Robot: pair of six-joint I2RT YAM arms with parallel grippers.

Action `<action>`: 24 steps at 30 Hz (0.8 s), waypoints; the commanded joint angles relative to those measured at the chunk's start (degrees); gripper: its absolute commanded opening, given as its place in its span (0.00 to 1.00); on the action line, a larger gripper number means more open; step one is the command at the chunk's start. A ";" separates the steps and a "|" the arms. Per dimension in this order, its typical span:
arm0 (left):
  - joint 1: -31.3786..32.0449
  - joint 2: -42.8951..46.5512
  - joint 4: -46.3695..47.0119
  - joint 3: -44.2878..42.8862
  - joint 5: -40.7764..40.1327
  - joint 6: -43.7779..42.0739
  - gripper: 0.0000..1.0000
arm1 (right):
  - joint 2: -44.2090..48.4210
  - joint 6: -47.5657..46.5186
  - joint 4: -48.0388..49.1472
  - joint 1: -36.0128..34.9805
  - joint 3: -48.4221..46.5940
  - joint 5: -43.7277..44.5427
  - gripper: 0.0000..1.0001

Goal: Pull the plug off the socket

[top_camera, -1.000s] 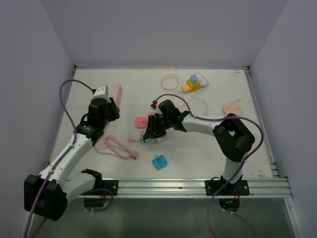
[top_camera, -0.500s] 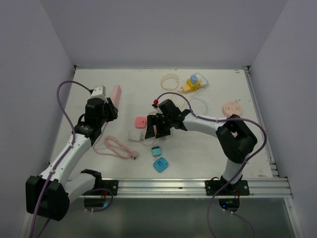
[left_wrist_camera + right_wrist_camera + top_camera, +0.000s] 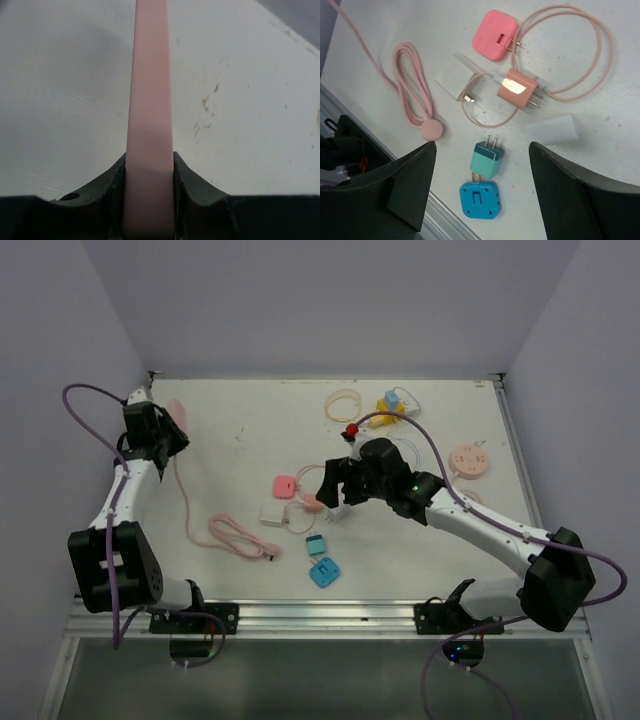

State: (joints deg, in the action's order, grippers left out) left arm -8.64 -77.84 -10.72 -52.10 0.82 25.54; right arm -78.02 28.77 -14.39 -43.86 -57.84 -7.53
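Observation:
My left gripper point(image 3: 165, 430) is at the far left of the table, shut on a long pink socket strip point(image 3: 178, 411). In the left wrist view the strip point(image 3: 150, 75) runs straight out between the two fingers point(image 3: 192, 175). A teal plug point(image 3: 316, 545) lies loose on the table, prongs bare, just above a blue square plug point(image 3: 324, 572). My right gripper point(image 3: 335, 492) hovers open and empty above them. In the right wrist view the teal plug point(image 3: 488, 158) and the blue plug point(image 3: 480, 199) lie between its spread fingers point(image 3: 481, 146).
A pink square plug point(image 3: 496, 35), a small pink charger point(image 3: 518, 89) with its looped cable, and a white block point(image 3: 455, 82) lie mid-table. A coiled pink cable point(image 3: 235, 537) lies to the left. A yellow socket point(image 3: 392, 408), a ring point(image 3: 343, 405) and a pink disc point(image 3: 470, 460) are at the back right.
My left arm has swung back to the far left with the pink strip. My right gripper let go of the teal plug, opened, and moved up and right. The plug now lies on the table.

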 commanded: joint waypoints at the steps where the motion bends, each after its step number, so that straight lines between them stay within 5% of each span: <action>1: -5.85 -1.61 4.82 -12.40 1.11 1.88 0.00 | 4.09 -1.88 0.94 0.35 3.79 7.17 0.79; 6: -8.05 -9.59 0.90 -31.43 -0.56 -0.22 0.00 | 7.53 -2.49 1.91 0.79 5.55 9.37 0.79; 10: -8.05 -14.79 0.87 -37.29 5.39 -2.77 0.00 | 7.53 -2.58 2.00 0.96 5.73 9.55 0.79; 19: -7.97 -16.11 11.76 -21.48 16.40 -2.25 0.00 | 7.09 -2.76 2.70 1.05 6.78 8.50 0.79; 24: -8.05 -16.29 14.40 -14.71 15.53 -0.76 0.00 | 7.18 -2.58 3.67 0.97 8.09 8.06 0.79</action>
State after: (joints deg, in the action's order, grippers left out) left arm -16.58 -95.20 -4.67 -68.38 14.37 24.38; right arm -72.10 26.98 -13.72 -43.07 -50.57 0.47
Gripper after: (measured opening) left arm 0.361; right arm 0.789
